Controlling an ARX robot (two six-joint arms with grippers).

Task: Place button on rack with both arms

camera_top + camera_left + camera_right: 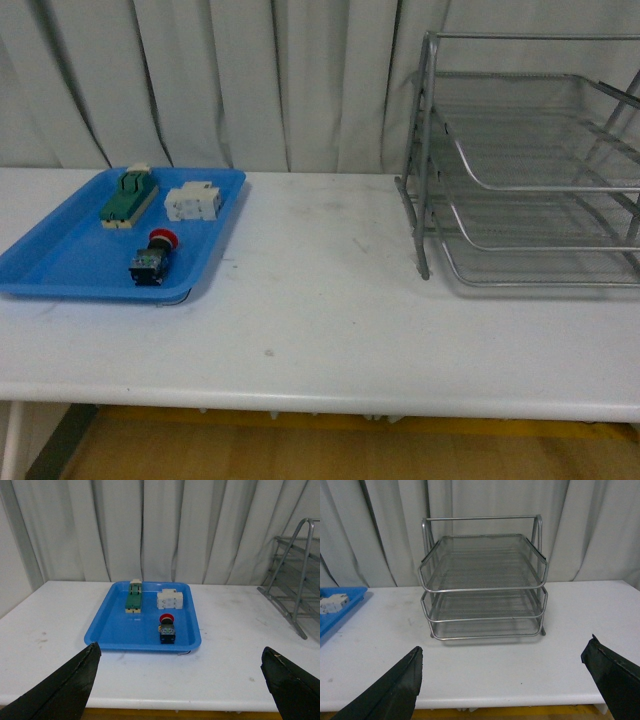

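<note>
The button (pixel 153 258), red cap on a black-and-blue body, lies on its side in the blue tray (pixel 60 268) at the table's left. It also shows in the left wrist view (pixel 166 628). The silver three-tier wire rack (pixel 530 170) stands at the table's right, also seen in the right wrist view (pixel 482 585). Neither arm shows in the front view. My left gripper (pixel 182 682) is open and empty, back near the table's front edge, facing the tray. My right gripper (pixel 505 682) is open and empty, at the front edge, facing the rack.
The blue tray also holds a green-topped block (pixel 129 197) and a white blocky component (pixel 193 201) behind the button. White curtains hang behind the table. The white table (pixel 320 300) runs between tray and rack.
</note>
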